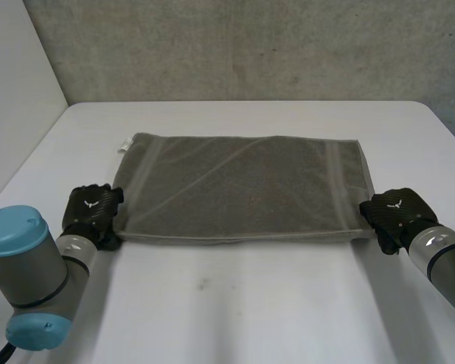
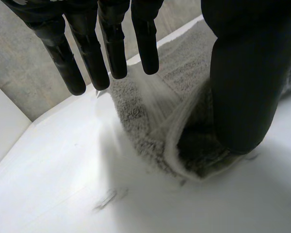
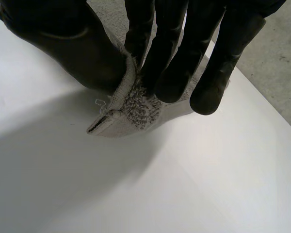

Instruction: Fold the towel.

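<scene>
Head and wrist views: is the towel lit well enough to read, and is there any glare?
Head view: towel evenly lit, outline plain against the white table, no glare. Left wrist view: no glare, towel edge plain by the fingertips of the left hand. Right wrist view: corner clearly lit, pinched in the right hand.

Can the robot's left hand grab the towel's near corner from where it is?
Probably yes. The left hand is right at that corner of the towel, thumb touching the cloth, fingers just beside it, nothing between.
</scene>
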You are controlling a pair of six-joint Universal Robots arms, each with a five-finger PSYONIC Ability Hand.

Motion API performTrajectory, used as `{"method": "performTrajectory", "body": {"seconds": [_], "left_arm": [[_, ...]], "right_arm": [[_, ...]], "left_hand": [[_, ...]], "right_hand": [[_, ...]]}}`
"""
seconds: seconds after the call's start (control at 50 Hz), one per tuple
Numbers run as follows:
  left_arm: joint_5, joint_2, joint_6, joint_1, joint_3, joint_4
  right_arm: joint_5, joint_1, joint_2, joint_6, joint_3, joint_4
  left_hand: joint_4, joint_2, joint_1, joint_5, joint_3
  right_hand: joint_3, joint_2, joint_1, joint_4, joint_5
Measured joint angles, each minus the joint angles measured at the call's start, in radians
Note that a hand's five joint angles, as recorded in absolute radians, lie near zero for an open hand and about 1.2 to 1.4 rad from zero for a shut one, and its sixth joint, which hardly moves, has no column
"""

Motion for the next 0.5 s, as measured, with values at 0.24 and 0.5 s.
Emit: {"method": "performTrajectory", "body": {"seconds": [0.24, 0.5], "left_arm": [[0.001, 0.007, 0.022, 0.030, -0.003, -0.002], [0.022, 0.083, 0.021, 0.051, -0.048, -0.004]], "right_arm": [[0.003, -0.018, -0.001, -0.001, -0.002, -0.031], [-0.002, -0.029, -0.010, -0.001, -0.006, -0.029]], "left_hand": [[0.346, 0.347, 0.344, 0.342, 0.344], [0.723, 0.724, 0.685, 0.705, 0.721]], "right_hand": [[0.000, 0.000, 0.000, 0.000, 0.000], [0.000, 0.000, 0.000, 0.000, 0.000]]}}
